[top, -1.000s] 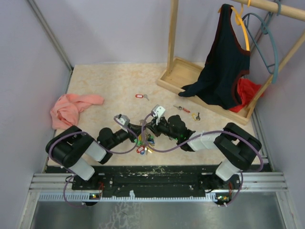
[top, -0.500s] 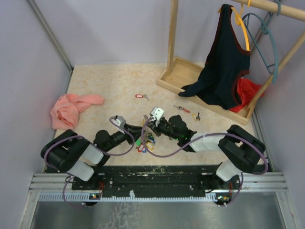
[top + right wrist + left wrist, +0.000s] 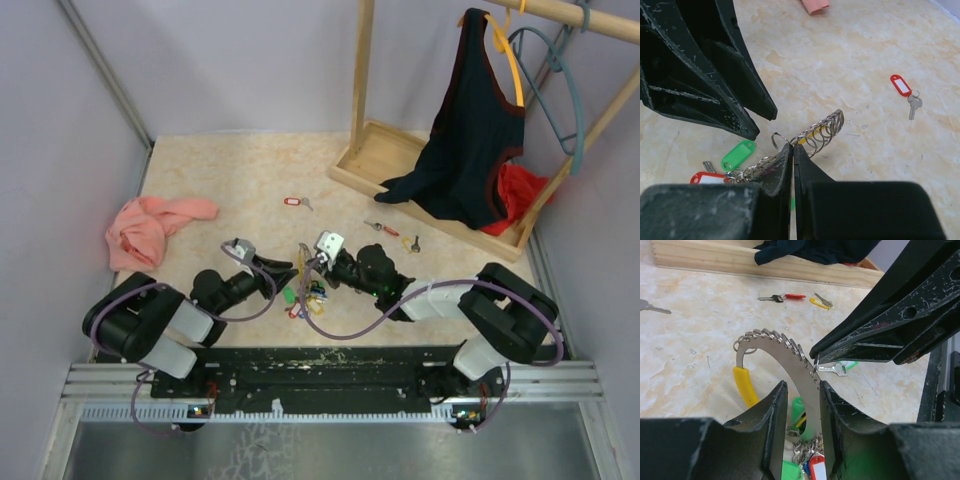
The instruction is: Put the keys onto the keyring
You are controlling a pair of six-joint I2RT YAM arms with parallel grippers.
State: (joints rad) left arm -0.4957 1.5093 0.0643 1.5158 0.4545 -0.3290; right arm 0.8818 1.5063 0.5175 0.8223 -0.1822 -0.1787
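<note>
The keyring [image 3: 777, 347] is at the front middle of the desk [image 3: 220, 180], between your arms. Your right claw [image 3: 792, 147] is clenched on its rim. The left claw [image 3: 802, 387] is released, its jaws open just short of the band. You seem to be between keys, so next the left should grip the keyring again. Both wrist views show the left jaws open, and only the overhead view shows both arms.

The keyring [image 3: 308, 290] lies near the table's [image 3: 220, 180] front; loose keys [image 3: 293, 201] behind it; cloth [image 3: 150, 228] far left.
</note>
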